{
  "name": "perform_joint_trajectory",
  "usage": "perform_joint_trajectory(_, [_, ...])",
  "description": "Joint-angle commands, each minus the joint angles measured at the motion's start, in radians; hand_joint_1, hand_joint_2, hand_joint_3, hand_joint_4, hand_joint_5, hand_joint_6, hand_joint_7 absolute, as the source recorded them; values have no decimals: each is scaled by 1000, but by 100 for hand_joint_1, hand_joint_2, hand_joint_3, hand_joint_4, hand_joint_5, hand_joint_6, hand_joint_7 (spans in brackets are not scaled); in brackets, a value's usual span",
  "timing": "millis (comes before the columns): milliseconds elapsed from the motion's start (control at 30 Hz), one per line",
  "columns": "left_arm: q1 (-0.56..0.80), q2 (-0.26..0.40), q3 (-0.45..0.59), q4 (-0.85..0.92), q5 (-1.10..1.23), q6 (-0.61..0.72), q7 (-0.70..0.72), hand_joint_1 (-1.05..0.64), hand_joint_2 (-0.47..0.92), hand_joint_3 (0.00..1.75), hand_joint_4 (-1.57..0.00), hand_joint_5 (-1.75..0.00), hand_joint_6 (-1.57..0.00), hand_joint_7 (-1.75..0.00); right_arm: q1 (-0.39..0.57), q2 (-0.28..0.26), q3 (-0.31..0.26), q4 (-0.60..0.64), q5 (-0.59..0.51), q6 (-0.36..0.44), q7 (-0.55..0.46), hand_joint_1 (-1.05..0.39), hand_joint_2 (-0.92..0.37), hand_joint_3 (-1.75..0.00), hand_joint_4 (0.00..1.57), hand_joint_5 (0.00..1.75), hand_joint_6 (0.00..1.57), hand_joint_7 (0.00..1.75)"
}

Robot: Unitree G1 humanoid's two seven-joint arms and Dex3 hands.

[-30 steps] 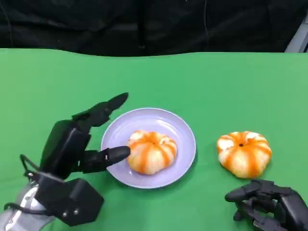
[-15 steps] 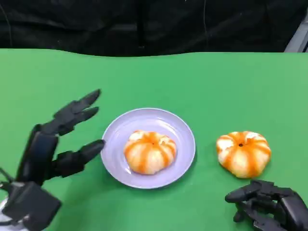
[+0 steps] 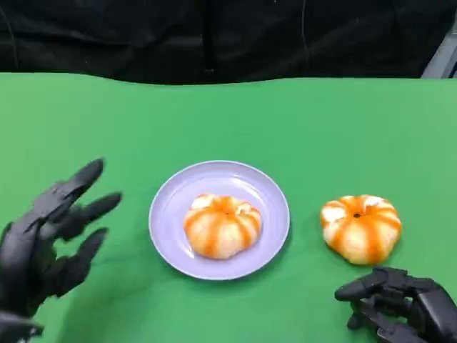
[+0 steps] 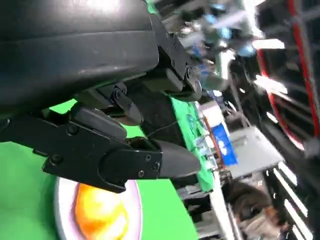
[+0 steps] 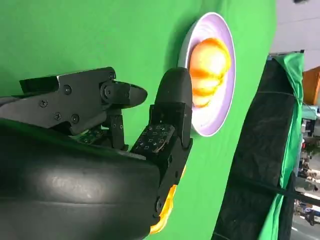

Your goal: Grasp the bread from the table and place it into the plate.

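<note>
An orange-striped round bread (image 3: 223,226) lies in the lilac plate (image 3: 168,212) at the middle of the green table; it also shows in the left wrist view (image 4: 100,212) and the right wrist view (image 5: 209,70). A second bread of the same kind (image 3: 361,228) lies on the cloth to the plate's right. My left hand (image 3: 44,239) hovers left of the plate, fingers spread, holding nothing. My right hand (image 3: 403,307) rests low at the front right, just in front of the second bread, fingers curled in and empty.
The green table ends at a black curtain (image 3: 214,36) along the back. Bare green cloth (image 3: 228,121) lies behind the plate and between plate and second bread.
My left hand has drawn back from the plate's rim, toward the left and front, its fingers staying spread. The bread stays in the plate. The right hand has not moved.
</note>
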State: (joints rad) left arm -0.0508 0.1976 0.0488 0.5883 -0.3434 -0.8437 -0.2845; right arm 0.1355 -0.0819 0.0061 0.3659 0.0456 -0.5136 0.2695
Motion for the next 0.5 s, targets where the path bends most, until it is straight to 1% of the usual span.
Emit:
perform_joint_trajectory(33, [38, -16, 46, -11, -62, 59, -86, -62, 92, 39, -80, -3, -59, -2, 5, -16, -17, 5, 17, -11, 3, 3, -92, -38, 73, 131, 88, 75])
perform_joint_trajectory(233, [69, -50, 87, 0, -118, 117, -212, -59, 92, 36, -80, -2, -59, -1, 5, -18, -22, 13, 20, -16, 10, 2, -92, -37, 73, 131, 89, 74])
perform_joint_trajectory(433, [91, -78, 118, -24, -126, 169, -268, -55, 92, 34, -80, -2, -61, -1, 5, -17, -26, 14, 21, -14, 14, 2, -92, -38, 73, 132, 89, 74])
perform_joint_trajectory(500, [96, -81, 124, -28, -112, 170, -272, -45, 92, 27, -80, -1, -61, -1, 4, -17, -28, 16, 23, -16, 17, 2, -92, -38, 73, 132, 89, 74])
